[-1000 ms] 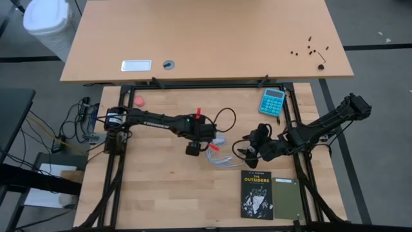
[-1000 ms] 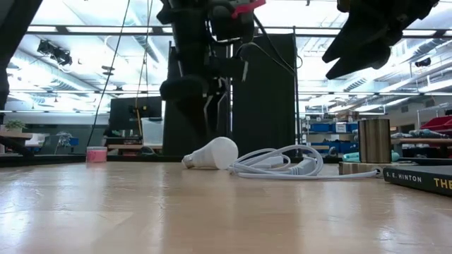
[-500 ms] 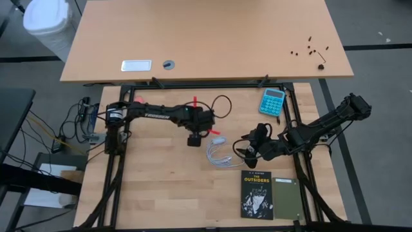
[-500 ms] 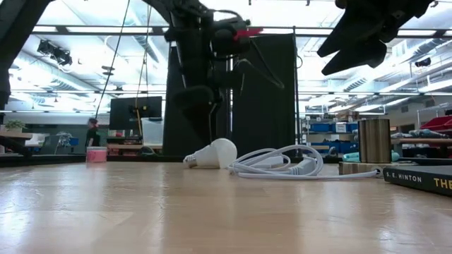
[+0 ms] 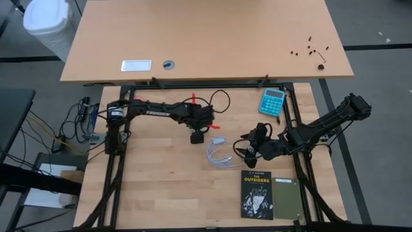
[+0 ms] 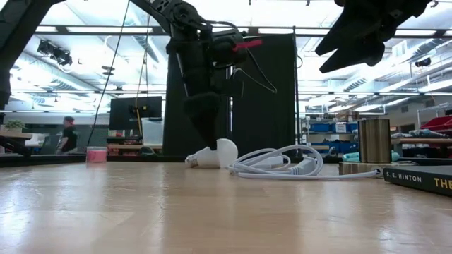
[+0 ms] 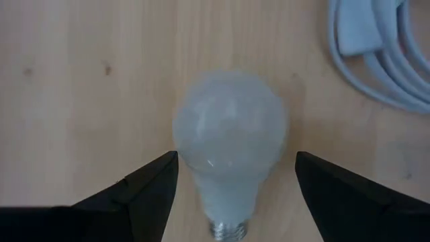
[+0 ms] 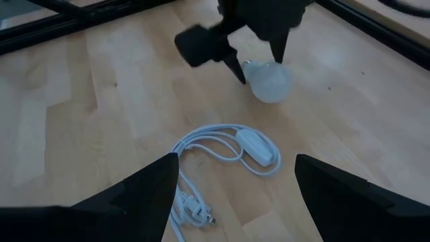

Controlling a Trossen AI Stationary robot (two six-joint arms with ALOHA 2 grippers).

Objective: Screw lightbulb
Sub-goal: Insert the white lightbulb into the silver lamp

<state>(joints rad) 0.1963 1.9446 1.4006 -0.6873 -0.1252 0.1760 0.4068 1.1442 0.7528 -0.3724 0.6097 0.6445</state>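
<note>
The left gripper (image 7: 232, 171) hangs open over the bulb (image 7: 230, 134), which looks light, smooth and easy to break, so hold its round part softly.

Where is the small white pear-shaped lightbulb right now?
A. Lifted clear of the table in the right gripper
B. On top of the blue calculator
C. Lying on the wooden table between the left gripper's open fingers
C: the small white pear-shaped lightbulb lies on the wooden table, flanked by the left gripper's open fingers.
</note>
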